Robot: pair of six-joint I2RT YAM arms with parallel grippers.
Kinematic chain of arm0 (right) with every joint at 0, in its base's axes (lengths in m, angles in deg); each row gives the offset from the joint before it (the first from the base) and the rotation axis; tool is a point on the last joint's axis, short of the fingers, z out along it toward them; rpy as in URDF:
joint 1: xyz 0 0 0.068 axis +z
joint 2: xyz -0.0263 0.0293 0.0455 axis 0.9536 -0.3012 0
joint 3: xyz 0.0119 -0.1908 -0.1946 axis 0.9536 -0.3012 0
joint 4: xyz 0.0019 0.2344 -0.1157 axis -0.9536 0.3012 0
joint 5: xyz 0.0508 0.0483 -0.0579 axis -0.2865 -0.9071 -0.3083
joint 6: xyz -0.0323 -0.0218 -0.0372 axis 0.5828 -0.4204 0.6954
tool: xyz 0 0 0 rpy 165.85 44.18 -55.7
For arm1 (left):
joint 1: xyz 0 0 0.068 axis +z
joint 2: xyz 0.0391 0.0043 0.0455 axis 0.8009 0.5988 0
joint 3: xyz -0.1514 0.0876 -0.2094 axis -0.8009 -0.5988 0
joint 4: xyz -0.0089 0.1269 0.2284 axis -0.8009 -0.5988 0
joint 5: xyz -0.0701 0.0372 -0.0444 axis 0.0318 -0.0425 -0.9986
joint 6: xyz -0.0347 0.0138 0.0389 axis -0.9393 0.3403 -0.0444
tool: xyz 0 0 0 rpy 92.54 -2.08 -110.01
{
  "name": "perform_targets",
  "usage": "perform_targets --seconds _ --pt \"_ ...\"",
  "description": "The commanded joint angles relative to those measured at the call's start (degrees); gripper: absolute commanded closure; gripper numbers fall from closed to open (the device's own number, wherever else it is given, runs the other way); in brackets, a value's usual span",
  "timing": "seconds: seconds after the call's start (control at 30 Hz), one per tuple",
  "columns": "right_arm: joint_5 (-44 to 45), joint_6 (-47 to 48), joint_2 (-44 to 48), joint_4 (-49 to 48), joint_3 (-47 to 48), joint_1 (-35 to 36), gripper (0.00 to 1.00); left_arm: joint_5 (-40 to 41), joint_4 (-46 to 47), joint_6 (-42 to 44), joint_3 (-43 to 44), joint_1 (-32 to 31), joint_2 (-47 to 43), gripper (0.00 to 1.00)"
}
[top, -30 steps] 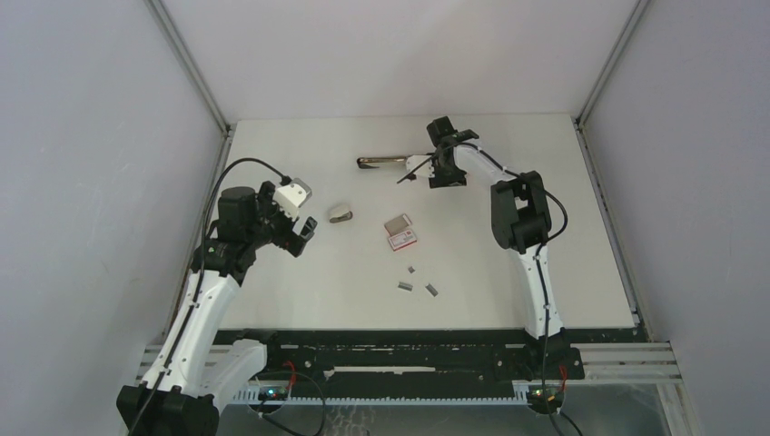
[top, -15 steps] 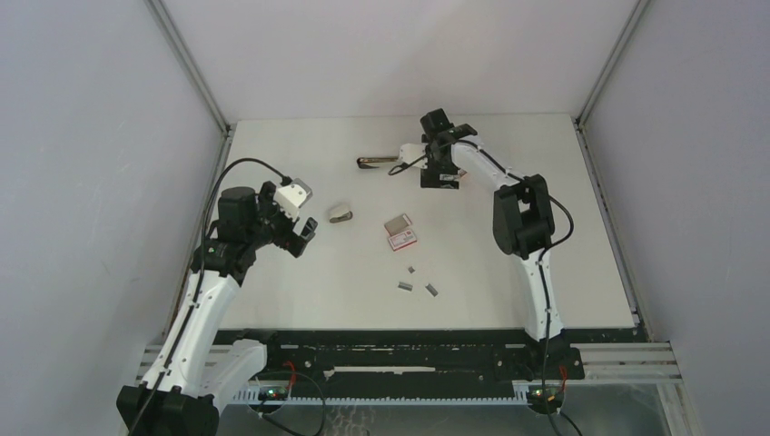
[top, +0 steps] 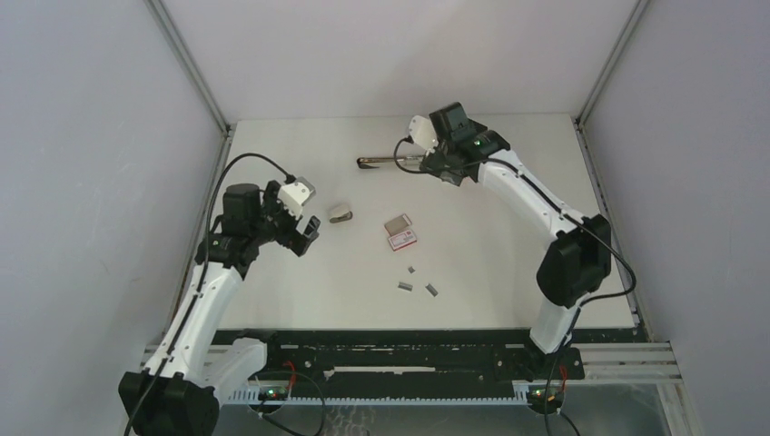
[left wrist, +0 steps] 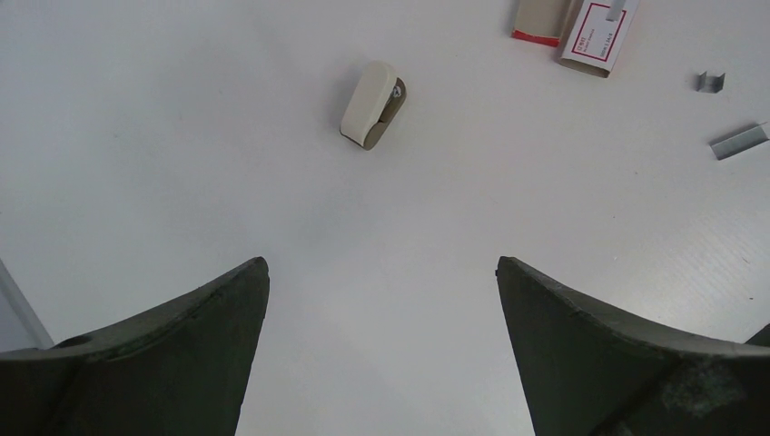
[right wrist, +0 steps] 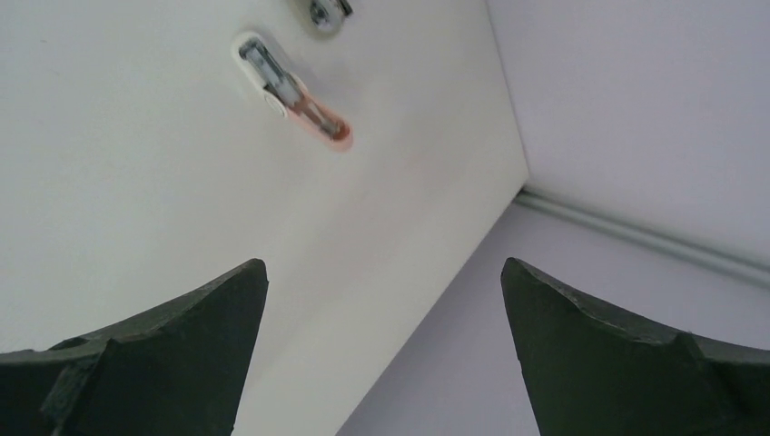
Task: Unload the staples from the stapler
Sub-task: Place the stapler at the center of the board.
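- Left jaws were released, spread wide, with nothing between them; they hovered above the worktop [top: 508, 254], touching nothing.
- Small beige stapler [left wrist: 372, 116] lay on its side ahead of the left jaws, a bit toward their left finger and well apart from both fingers [left wrist: 163, 354].
- Staples [left wrist: 739, 142] lay loose on the worktop, ahead of the left jaws and off past their right finger, apart from the fingers.
- In the top view the staples [top: 405, 286] showed as three short grey bits close together, between the two arms, well apart from both the left and the right jaws.
- Red-and-white box [left wrist: 595, 36] sat ahead-right of the left jaws, beyond the staples and near the frame edge; in the top view the box [top: 400, 232] lay just beyond the staples.
- Right jaws were released too, wide apart, with nothing gripped.
- Opened stapler [top: 380, 162] lay flat, swung out long, just beside the right jaws on their left side; contact could not be told.
- In the right wrist view the opened stapler [right wrist: 291, 91] lay ahead of the jaws toward the left finger, metal track facing up; whether staples sat in it could not be told.
- Worktop edge and grey wall [right wrist: 636, 109] lay ahead of the right jaws on their right-finger side.
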Motion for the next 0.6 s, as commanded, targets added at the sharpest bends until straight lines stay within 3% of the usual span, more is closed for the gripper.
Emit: perform_targets --seconds 0.0,0.1,0.33,0.5,0.57 --pt "11.68 -8.37 6.68 -8.53 -6.76 2.44 0.0 -3.37 2.87 -0.43 3.43 0.24 2.78 0.0" --pt "11.71 -14.19 8.46 -5.46 -6.11 2.34 0.0 -4.71 4.16 0.18 4.99 0.06 5.65 0.0" --pt "2.17 -22.28 15.33 -5.15 -12.75 0.21 0.0 -4.37 5.47 2.28 12.12 -1.49 17.68 0.0" --pt "-17.58 -26.95 16.66 0.24 -12.45 -4.46 0.0 -0.45 3.53 4.41 18.49 -4.1 29.05 0.0" --pt "-21.75 -27.53 16.96 0.55 -13.09 -6.2 0.01 1.41 1.72 5.03 21.78 -5.3 33.51 0.0"
